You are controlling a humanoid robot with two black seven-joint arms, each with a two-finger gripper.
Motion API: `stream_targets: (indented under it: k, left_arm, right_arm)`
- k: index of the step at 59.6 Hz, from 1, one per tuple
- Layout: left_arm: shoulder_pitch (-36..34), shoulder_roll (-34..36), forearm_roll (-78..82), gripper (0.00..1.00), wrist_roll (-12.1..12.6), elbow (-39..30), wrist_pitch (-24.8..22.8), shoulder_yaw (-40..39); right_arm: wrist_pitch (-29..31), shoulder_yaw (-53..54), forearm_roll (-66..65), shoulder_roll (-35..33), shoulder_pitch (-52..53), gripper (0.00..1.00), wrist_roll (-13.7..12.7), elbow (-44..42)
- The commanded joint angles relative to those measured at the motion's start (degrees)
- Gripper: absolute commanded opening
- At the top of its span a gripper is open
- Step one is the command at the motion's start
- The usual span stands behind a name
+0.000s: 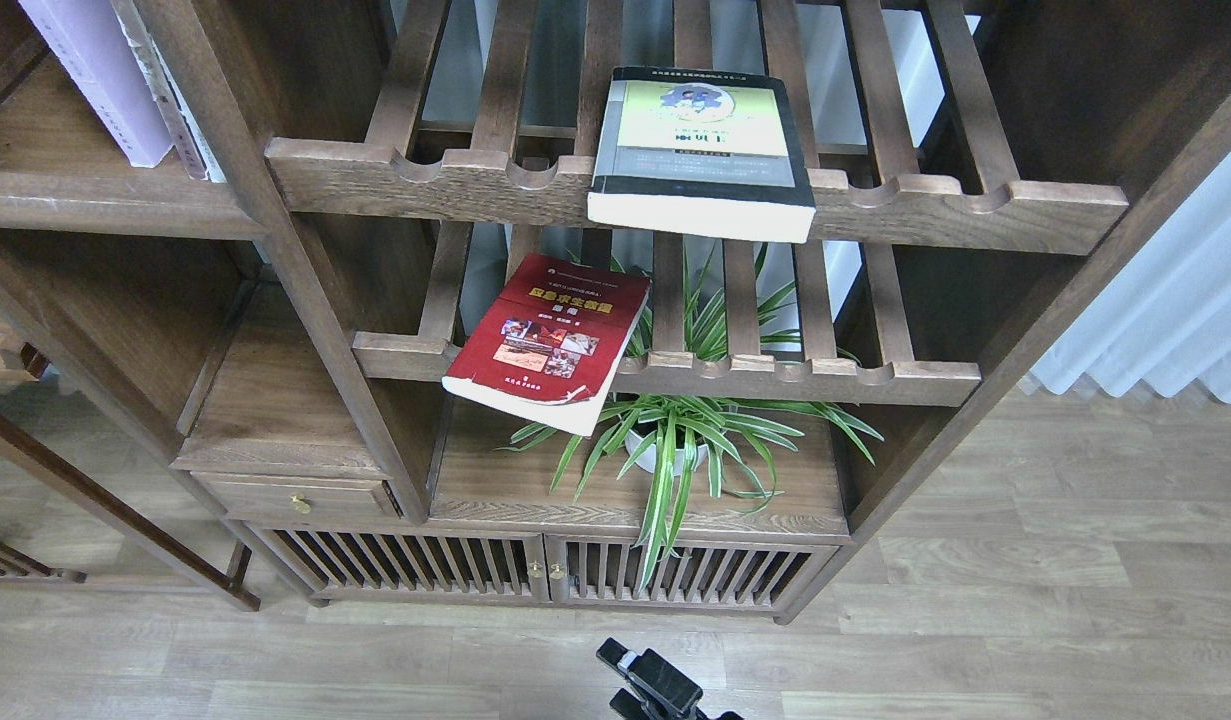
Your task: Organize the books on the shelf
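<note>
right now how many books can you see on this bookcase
4: black-edged book on the upper slatted rack, red book overhanging the lower rack, lavender book and thin whitish book upright top left. More may sit out of frame.

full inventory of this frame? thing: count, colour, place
black-edged book: 1, yellow-green panel, flat on upper slatted rack, overhanging front rail
red book: 1, yellow title, flat on lower slatted rack, overhanging front
lavender book: 1, pale, upright on solid shelf, top left
whitish book: 1, thin, beside the lavender book on its right
slatted racks: 2, brown, centre
plant: 1, green, white pot, below lower rack
drawer: 1, brown, brass knob, lower left
slatted doors: 2, brown, bottom
floor: wood-look, grey-brown
robot part: 1, black, bottom centre; which arm unclear
</note>
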Motion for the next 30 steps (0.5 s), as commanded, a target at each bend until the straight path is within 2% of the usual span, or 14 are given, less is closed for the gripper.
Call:
stream_targets:
  k: [1, 7, 13, 30]
  left_arm:
    - [9.14, -0.57, -3.42, 0.78, 0.15, -6.36, 0.0, -2.61]
    - [15.82, -0.65, -6.32, 0.8, 0.15, -9.26, 0.0, -3.05]
    - [20.39, -0.92, -8.16, 0.93, 0.06, -9.44, 0.0, -3.14]
    - [29.54, -8.21, -8.25, 0.97, 0.32, -9.35, 0.0, -1.47]
  right_arm:
    - [0.0, 1.01, 0.05, 0.35, 1.28, 0.99, 0.0, -0.09]
    - [0.0, 4.0, 0.13, 1.93, 1.72, 0.99, 0.0, -0.09]
    - [0.0, 6.2, -0.04, 3.34, 1.89, 0.99, 0.0, -0.18]
    - [0.0, 6.82, -0.04, 3.78, 5.05, 0.99, 0.0, -0.53]
